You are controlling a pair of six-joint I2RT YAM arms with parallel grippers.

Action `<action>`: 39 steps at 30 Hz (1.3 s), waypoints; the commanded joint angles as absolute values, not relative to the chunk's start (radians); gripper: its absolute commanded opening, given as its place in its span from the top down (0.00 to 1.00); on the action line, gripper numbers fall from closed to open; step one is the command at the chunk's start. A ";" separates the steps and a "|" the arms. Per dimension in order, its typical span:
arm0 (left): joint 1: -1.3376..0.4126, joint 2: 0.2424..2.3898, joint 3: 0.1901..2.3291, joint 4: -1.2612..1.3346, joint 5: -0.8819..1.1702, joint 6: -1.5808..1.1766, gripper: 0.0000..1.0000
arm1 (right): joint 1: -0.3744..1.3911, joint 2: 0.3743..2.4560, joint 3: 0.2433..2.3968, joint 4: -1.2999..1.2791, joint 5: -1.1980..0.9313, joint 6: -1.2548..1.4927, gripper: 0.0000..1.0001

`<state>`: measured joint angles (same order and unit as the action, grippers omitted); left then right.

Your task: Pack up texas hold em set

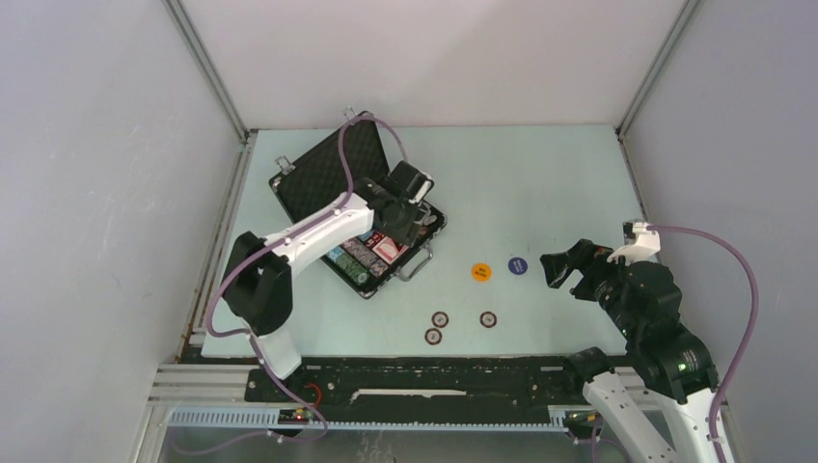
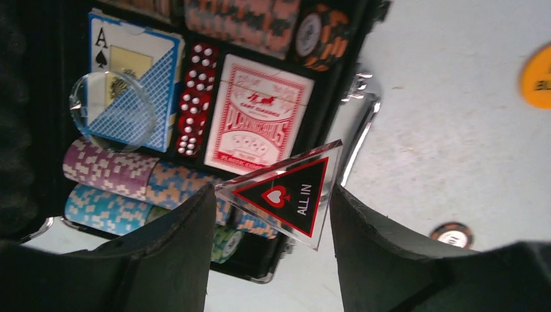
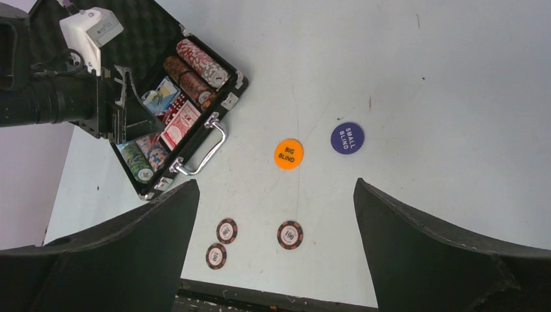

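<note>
Our left gripper (image 2: 271,192) pinches the triangular marker (image 2: 292,190) between its fingers, with the open case (image 1: 313,178) right beneath. Our right gripper (image 3: 276,188) is spread wide, the blue button (image 3: 288,154) just ahead.

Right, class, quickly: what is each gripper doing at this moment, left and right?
Left gripper: closed on the triangular ALL IN marker.
Right gripper: open, holding nothing.

Crowded case, open table rightward
The left gripper (image 2: 273,195), clamping the triangular marker (image 2: 286,195), blocks the briefcase (image 1: 309,178) tray; past the handle (image 1: 417,262), three chips (image 1: 440,318) and two buttons (image 1: 481,272) dot the open table (image 1: 559,174)
</note>
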<state>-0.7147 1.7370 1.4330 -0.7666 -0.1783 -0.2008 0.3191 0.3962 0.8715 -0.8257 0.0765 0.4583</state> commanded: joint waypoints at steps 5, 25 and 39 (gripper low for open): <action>-0.638 1.759 1.441 -0.786 -0.156 0.078 0.48 | 0.319 0.386 0.858 -0.783 0.069 0.440 0.00; -0.629 1.996 1.553 -0.725 -0.155 0.208 0.47 | 0.320 0.383 0.856 -0.780 0.061 0.434 0.00; -0.617 1.914 1.532 -0.724 -0.168 0.182 0.49 | 0.324 0.391 0.856 -0.781 0.058 0.435 0.00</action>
<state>-0.6319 2.0075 1.5379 -0.7437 -0.1547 0.1841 0.3206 0.3836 0.8589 -0.8173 0.0692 0.4545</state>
